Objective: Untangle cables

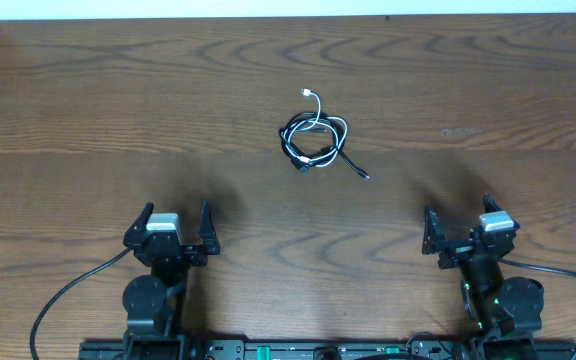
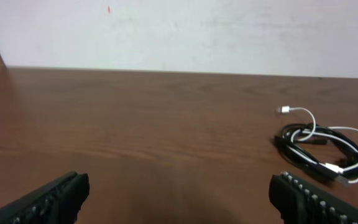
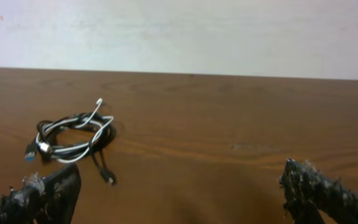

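Observation:
A black cable (image 1: 298, 150) and a white cable (image 1: 330, 124) lie coiled together in one small tangle on the wooden table (image 1: 88, 100), at the middle and toward the far side. The white cable's plug end (image 1: 307, 94) points away; a black plug end (image 1: 366, 176) trails toward the front right. The tangle shows at the right of the left wrist view (image 2: 322, 149) and at the left of the right wrist view (image 3: 73, 138). My left gripper (image 1: 175, 232) is open and empty near the front left. My right gripper (image 1: 460, 236) is open and empty near the front right. Both are well short of the cables.
A pale wall (image 2: 179, 31) runs along the table's far edge. Thick black arm wires (image 1: 63, 295) loop beside the arm bases at the front edge, another at the right (image 1: 568, 275).

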{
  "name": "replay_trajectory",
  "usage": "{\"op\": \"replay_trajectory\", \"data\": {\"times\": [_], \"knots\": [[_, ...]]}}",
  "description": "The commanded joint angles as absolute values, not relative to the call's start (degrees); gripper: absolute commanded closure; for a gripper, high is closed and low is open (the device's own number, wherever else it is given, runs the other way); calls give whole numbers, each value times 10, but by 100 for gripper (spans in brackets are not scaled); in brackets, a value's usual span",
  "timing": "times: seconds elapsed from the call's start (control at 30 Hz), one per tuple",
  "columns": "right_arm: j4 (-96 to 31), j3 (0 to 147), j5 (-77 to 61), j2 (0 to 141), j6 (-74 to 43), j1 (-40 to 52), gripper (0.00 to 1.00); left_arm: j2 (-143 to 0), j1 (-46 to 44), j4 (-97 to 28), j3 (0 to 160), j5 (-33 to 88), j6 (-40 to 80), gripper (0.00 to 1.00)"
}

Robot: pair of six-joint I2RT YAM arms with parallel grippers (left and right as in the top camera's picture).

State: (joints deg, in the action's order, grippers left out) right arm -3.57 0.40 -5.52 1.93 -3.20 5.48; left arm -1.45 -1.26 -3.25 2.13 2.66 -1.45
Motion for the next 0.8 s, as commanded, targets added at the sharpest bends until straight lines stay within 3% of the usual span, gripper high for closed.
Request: {"op": "replay_trajectory", "data": {"times": [0.0, 0.43, 0.77], "knots": [[-36, 25, -73, 43, -31, 53, 1, -40, -10, -38, 61, 67, 19, 2], [-72, 215, -107, 261, -31, 53, 1, -308, -10, -54, 293, 169, 45, 2], [-212, 431, -107, 475, -31, 53, 1, -590, -50, -176, 550, 204, 68, 2]]}}
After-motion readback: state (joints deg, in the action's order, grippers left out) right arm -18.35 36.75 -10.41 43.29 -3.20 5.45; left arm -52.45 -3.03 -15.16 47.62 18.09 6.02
